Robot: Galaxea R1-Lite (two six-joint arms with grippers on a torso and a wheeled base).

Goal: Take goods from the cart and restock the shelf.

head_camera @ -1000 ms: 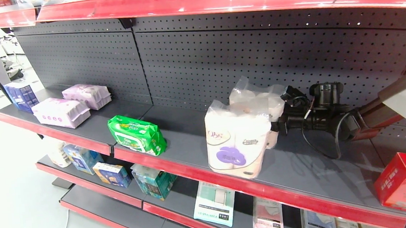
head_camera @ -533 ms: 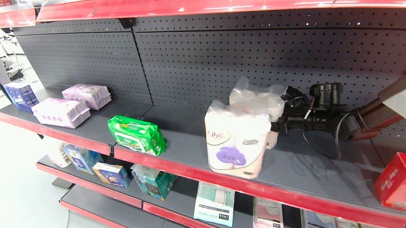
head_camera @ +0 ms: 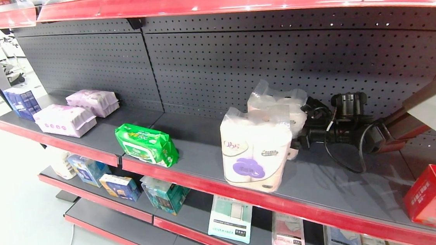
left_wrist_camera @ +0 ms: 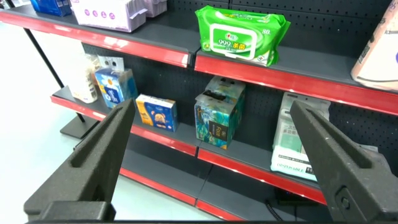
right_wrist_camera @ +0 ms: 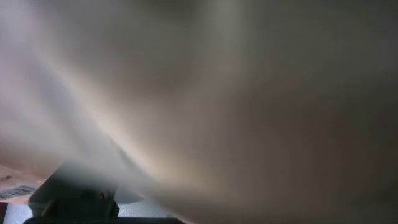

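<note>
On the dark grey metal shelf (head_camera: 323,180) with its red front edge, a clear-plastic-wrapped pack of white toilet rolls (head_camera: 278,102) stands near the perforated back panel, just behind and touching a taller white toilet-roll pack with a purple label (head_camera: 253,151) at the shelf's front. The black right gripper (head_camera: 295,141) is against the rear pack's side, low over the shelf; its tips are hidden, but its jaws are wide open. The left gripper (left_wrist_camera: 212,106) hangs before the lower shelves with its jaws released and spread wide, below a green soft pack of wipes (left_wrist_camera: 241,34).
</note>
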